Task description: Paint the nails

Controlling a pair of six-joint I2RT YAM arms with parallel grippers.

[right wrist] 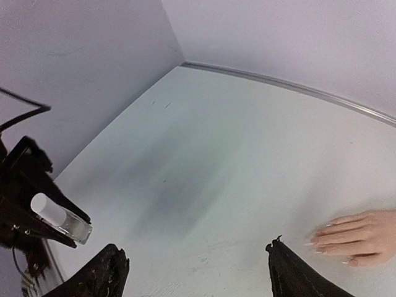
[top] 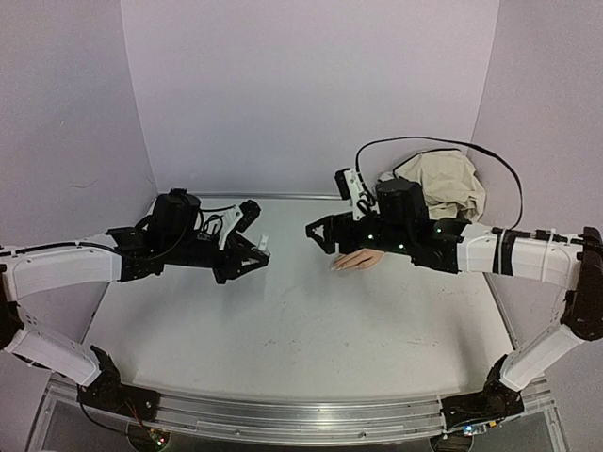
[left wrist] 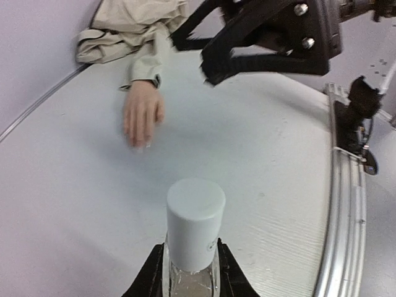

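At the near edge a metal rail (top: pixel 301 419) runs the width of the table (top: pixel 283 330), with both arm bases bolted to it. Beyond the rail the pale, lightly scuffed tabletop lies bare through its middle, leaving open room between the two arms. Farther in, the grippers face each other above the surface with a gap between them. The left gripper (left wrist: pixel 190 272) pinches a small clear bottle (left wrist: pixel 195 229) at its body, with the white cap (left wrist: pixel 195 207) pointing up above the fingers. The right gripper (right wrist: pixel 195 266) has its fingers spread wide with nothing between them. The peach mannequin hand (top: pixel 358 261) lies palm down on the table just beneath the right gripper's wrist, its fingertips pointing toward the left arm. The nails (left wrist: pixel 141 146) are tiny and pale at those fingertips; in the right wrist view they sit low and off to one side of the spread fingers, and they are well apart from the bottle across bare tabletop. The hand comes out of a beige sleeve (top: pixel 443 184) heaped in the far right corner, where a black cable (top: pixel 490 155) loops over it. Plain lilac walls (top: pixel 311 94) close the table at the back and both sides.
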